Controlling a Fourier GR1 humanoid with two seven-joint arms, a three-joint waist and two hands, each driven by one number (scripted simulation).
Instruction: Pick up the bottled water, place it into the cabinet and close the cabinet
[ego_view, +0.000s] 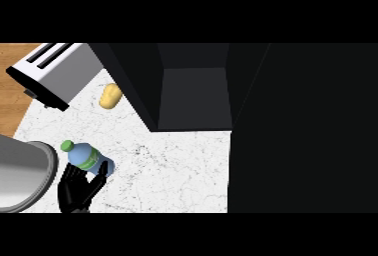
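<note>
We are viewing one bottle (88, 158) lying on the white counter (177, 170), at its left part, near a grey metal cylinder. Its long axis is running diagonally: the green cap is pointing up-left toward the cylinder's rim, and the base is pointing down-right. A green label band is wrapping its middle.

We are seeing one hand, the left hand (76, 192), coming in from the lower edge just below the bottle. Its thumb is reaching over the base end of the bottle, its fingers are extending on the other side toward the cap end, and the tips are touching or overlapping it; we cannot tell whether any finger is curling round it. The right hand is not appearing in this view.

One cabinet (193, 87) is standing open at the top centre, dark inside, well apart from the bottle. One toaster (55, 70) is sitting at the upper left, and one yellow bread roll (110, 96) is lying between toaster and cabinet.
</note>
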